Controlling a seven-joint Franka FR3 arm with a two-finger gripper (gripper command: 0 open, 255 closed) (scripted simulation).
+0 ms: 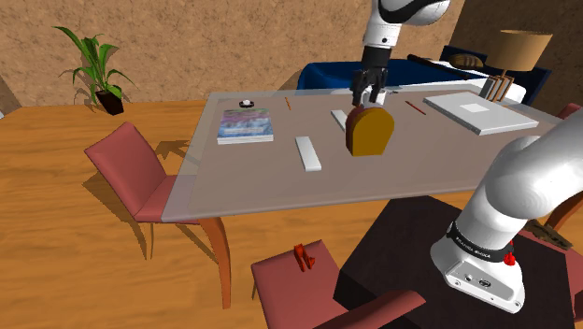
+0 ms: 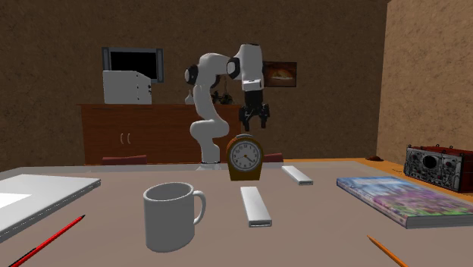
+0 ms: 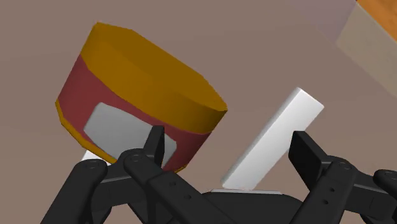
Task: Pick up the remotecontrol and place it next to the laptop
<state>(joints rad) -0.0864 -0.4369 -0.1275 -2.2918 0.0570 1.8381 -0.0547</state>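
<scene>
**Claw spread above the remote**

My black claw (image 1: 366, 97) hangs with its fingers spread, pinching nothing, just above the orange-brown arched clock (image 1: 370, 133) on the grey worktop (image 1: 262, 178). The white slab-shaped remote control (image 3: 273, 140) lies flat on the worktop just beside that clock. In the wrist view it sits below the gap between my fingers, untouched. The flat white closed laptop (image 1: 481, 114) rests well apart, toward the shoulder view's right. A second white slab (image 1: 308, 154) lies to the clock's left in the shoulder view.
</scene>
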